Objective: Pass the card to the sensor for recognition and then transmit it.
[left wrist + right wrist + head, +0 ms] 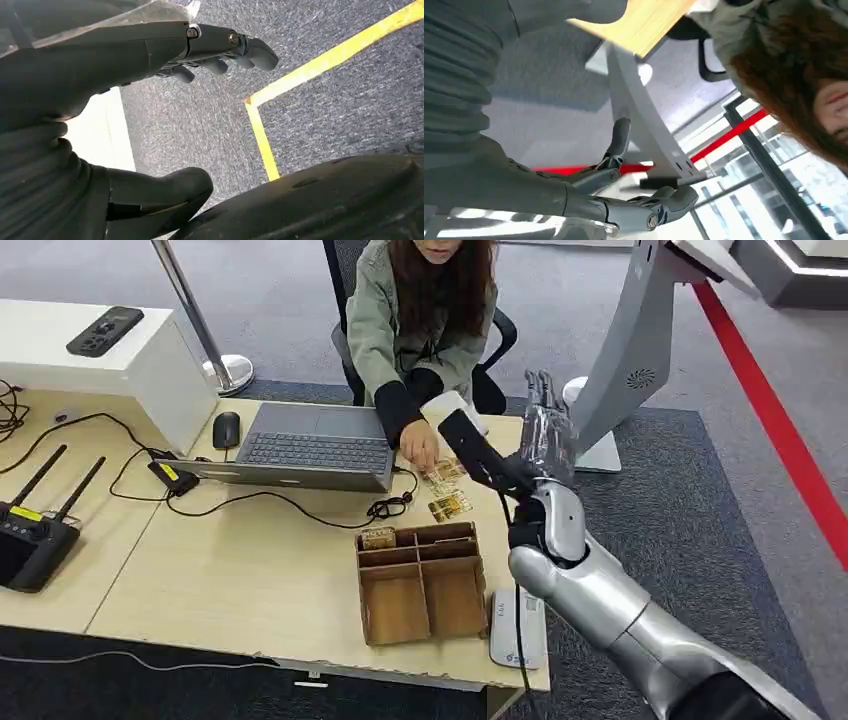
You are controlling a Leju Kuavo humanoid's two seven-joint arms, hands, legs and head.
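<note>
Gold-patterned cards (447, 490) are seen lying flat on the pale wooden surface (250, 570), just beyond a brown compartmented cardboard tray (421, 580) and touched by the hand (420, 452) of a seated person in a grey-green jacket. Raised above the surface's far right corner is the silver right hand (545, 430), its fingers (619, 137) spread apart and nothing held, while the left hand (150, 50) is seen hanging over grey carpet with its fingers (250, 50) extended and empty. An open laptop (305, 445), a black mouse (226, 429) and a white sensor (517, 628) beside the tray are also found on the surface.
</note>
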